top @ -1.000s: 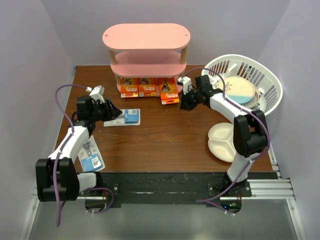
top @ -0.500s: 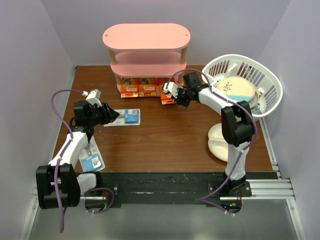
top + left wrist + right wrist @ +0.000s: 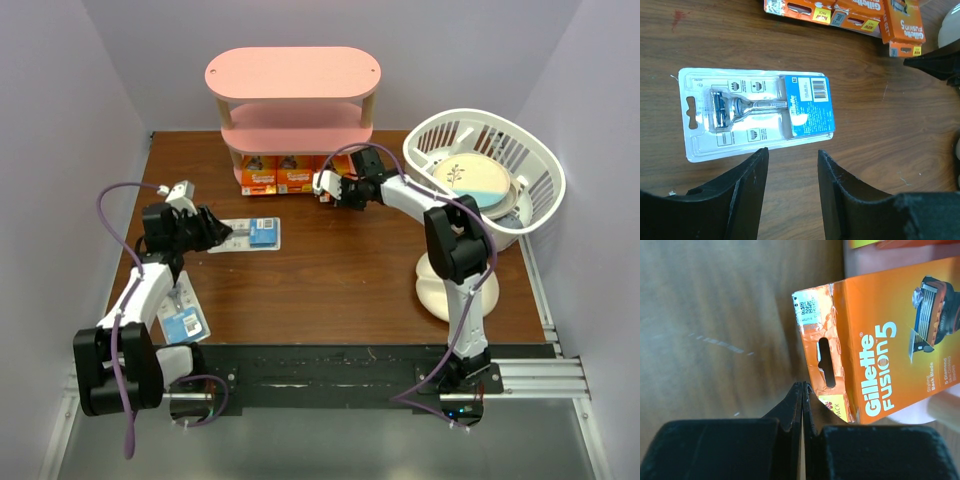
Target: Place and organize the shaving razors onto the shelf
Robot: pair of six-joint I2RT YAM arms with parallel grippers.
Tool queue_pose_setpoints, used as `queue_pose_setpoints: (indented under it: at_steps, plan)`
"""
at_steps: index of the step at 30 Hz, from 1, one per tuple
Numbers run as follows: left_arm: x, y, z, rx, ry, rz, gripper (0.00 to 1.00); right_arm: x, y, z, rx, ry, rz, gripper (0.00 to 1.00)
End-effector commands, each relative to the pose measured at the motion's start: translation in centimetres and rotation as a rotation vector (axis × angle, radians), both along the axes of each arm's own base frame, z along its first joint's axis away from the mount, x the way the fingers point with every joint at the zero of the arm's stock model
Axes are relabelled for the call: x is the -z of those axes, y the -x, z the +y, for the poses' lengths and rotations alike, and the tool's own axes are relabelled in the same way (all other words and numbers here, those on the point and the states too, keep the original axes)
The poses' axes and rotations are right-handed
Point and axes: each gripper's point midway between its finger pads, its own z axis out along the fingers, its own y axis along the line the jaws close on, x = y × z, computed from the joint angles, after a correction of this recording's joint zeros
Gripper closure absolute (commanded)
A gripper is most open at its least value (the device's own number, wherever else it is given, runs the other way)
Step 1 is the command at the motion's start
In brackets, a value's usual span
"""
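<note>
Looks like a tidying nudge on the right: right gripper (image 3: 802,388) pinched fully shut on nothing, tips at the hang-tab corner of the end orange pack (image 3: 880,350), flat at the foot of the shelf (image 3: 295,75) beside two more. On the left, left gripper (image 3: 792,167) about half open and empty, poised just short of a blister card (image 3: 757,112) lying flat on the table (image 3: 890,150), well apart from the shelf. Calls next for lowering over the card's near edge and closing — thin, flat, probably awkward to lift. Leaves a second card (image 3: 183,322) near the table's front-left edge.

Likely lab: enclosed robot table (image 3: 340,275)
</note>
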Motion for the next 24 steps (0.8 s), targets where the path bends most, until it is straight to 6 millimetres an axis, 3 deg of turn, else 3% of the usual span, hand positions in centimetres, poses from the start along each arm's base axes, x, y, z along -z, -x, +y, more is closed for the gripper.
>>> queue_pose_setpoints:
  at_steps: [1, 9, 14, 17, 18, 20, 21, 22, 24]
  plan:
    - [-1.2, -1.2, 0.6, -0.006, -0.020, -0.047, 0.51, -3.0, -3.4, 0.8, 0.020, -0.021, -0.134, 1.00]
    - [-0.9, -1.2, 0.6, -0.011, -0.009, -0.043, 0.51, -2.6, -4.2, 0.9, 0.038, -0.017, -0.147, 1.00]
    - [-0.8, -1.3, 0.4, -0.013, 0.002, -0.050, 0.51, -3.0, -2.7, 1.1, 0.041, -0.042, -0.104, 1.00]
    - [-1.1, -1.4, 0.4, -0.012, 0.006, -0.056, 0.51, -3.4, 0.1, 1.8, -0.003, -0.052, -0.058, 0.84]
    - [-1.2, -1.4, 0.4, -0.012, 0.005, -0.059, 0.51, -3.5, 1.7, 1.9, -0.028, -0.050, -0.052, 0.68]
    - [-1.2, -1.4, 0.4, -0.013, 0.005, -0.062, 0.51, -4.0, 3.2, 2.6, -0.060, -0.066, -0.068, 0.57]
    - [-1.3, -1.4, 0.4, -0.010, 0.005, -0.065, 0.51, -3.2, 4.4, 3.0, -0.083, -0.071, -0.079, 0.52]
    - [-1.3, -1.3, 0.4, -0.013, 0.006, -0.067, 0.51, -4.7, 4.7, 3.4, -0.090, -0.095, -0.128, 0.44]
    - [-1.2, -1.2, 0.4, -0.019, 0.015, -0.064, 0.51, -4.7, 5.2, 4.4, -0.104, -0.125, -0.215, 0.34]
